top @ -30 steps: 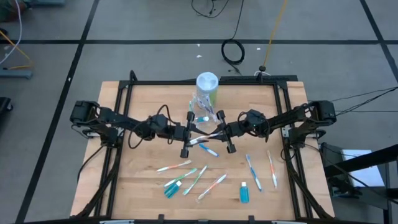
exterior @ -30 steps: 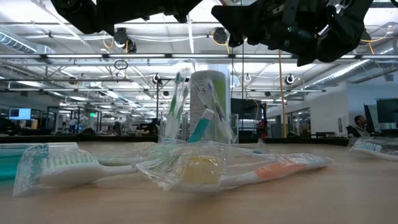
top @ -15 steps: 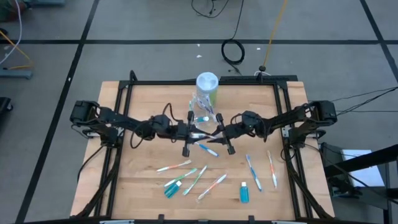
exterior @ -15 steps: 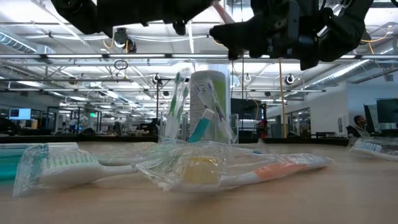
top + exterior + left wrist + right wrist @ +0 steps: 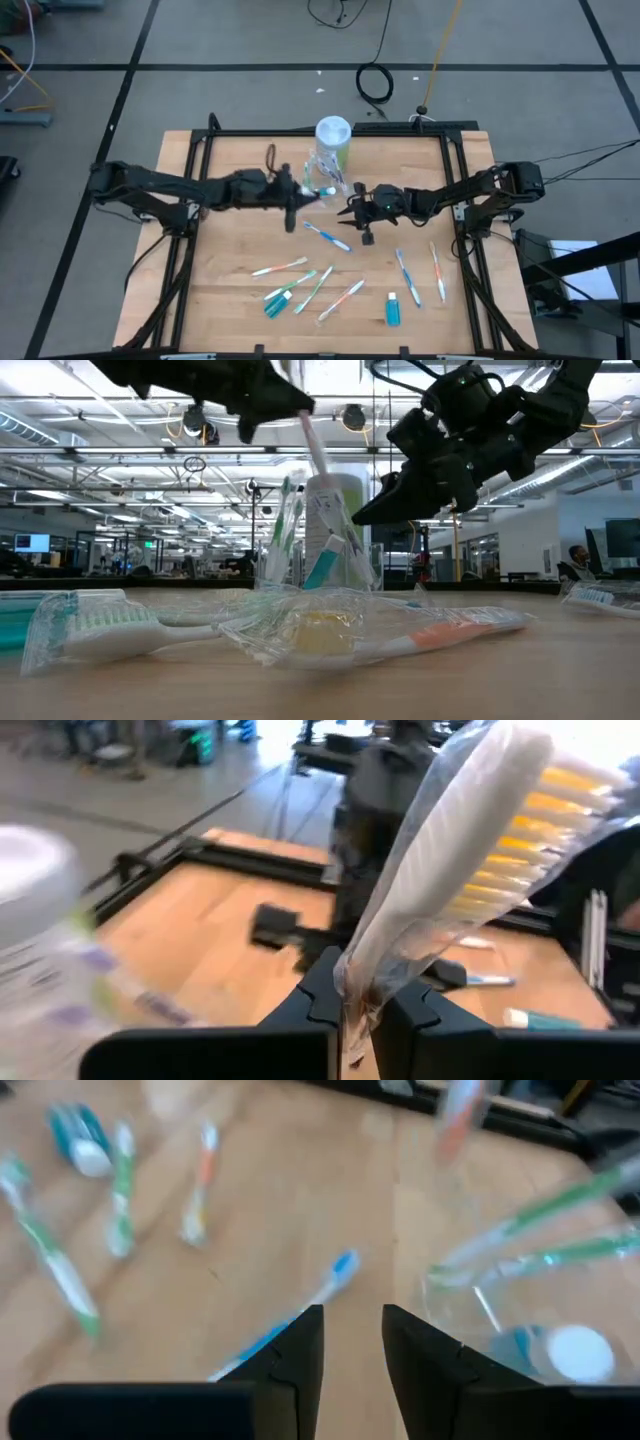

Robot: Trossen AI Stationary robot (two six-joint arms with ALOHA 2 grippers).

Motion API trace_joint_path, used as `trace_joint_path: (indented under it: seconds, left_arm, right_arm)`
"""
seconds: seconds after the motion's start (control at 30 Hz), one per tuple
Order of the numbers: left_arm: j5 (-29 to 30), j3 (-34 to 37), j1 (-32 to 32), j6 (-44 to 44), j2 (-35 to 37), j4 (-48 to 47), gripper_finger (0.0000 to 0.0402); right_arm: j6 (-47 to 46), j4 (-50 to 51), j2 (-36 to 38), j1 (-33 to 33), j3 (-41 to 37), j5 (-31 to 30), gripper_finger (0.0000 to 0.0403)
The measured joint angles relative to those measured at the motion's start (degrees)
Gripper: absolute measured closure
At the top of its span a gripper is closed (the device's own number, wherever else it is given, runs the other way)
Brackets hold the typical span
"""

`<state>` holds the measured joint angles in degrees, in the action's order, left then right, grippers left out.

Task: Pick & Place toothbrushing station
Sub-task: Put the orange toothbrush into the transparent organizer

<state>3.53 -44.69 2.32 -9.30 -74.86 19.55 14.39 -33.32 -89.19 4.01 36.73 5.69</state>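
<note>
Just beside the clear cup [image 5: 325, 172], the left tool [image 5: 362, 1005] pinches a wrapped toothbrush [image 5: 470, 860] and should tip it upright before lowering it in, while the right tool [image 5: 352, 1342], empty and narrowly parted, hangs beyond over the counter [image 5: 230, 260].

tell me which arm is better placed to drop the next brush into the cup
Left. Its tool is already shut on a wrapped toothbrush, held up right beside the clear cup. The right tool is open and holds nothing, so it would first have to pick one off the table.
</note>
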Motion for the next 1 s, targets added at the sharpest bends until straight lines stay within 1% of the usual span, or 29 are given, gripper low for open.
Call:
trace_joint_path:
  seconds: [0.07, 0.13, 0.2, 0.3, 0.37, 0.67, 0.87, 1.0]
  left_arm:
    - [0.15, 0.0, 1.76, -2.5, 2.99, -5.04, 0.0385]
    - [1.36, -0.02, 3.31, -3.58, 4.58, -9.79, 0.0382]
    - [3.87, -0.02, 4.55, -5.99, 5.08, -14.23, 0.0375]
    - [6.38, 0.0, 6.21, -8.0, 4.62, -18.33, 0.037]
    - [7.12, 0.0, 7.0, -8.37, 3.42, -18.59, 0.0369]
    - [7.13, 0.11, 9.94, -11.45, -3.17, -17.26, 0.0368]
    - [6.98, 0.11, 10.41, -12.43, -6.82, -16.05, 0.0367]
    - [5.95, 0.11, 10.41, -12.3, -7.8, -16.3, 0.0367]
  right_arm:
    - [-0.04, -0.38, 0.02, 0.03, 0.02, -1.26, 0.0305]
    - [0.09, -0.27, 0.04, 0.04, 0.02, -1.26, 0.0304]
    - [0.26, -0.22, 0.04, 0.0, 0.02, -1.22, 0.0303]
    - [0.26, -0.26, 0.04, 0.02, 0.02, -1.19, 0.0303]
    - [0.26, -0.28, 0.04, 0.04, 0.02, -1.21, 0.0303]
    - [0.26, -0.87, 0.04, 0.04, 0.02, -1.2, 0.0303]
    - [0.26, -0.7, 0.04, 0.04, 0.02, -1.19, 0.0303]
    - [0.26, -0.68, 0.04, 0.04, 0.02, -1.19, 0.0303]
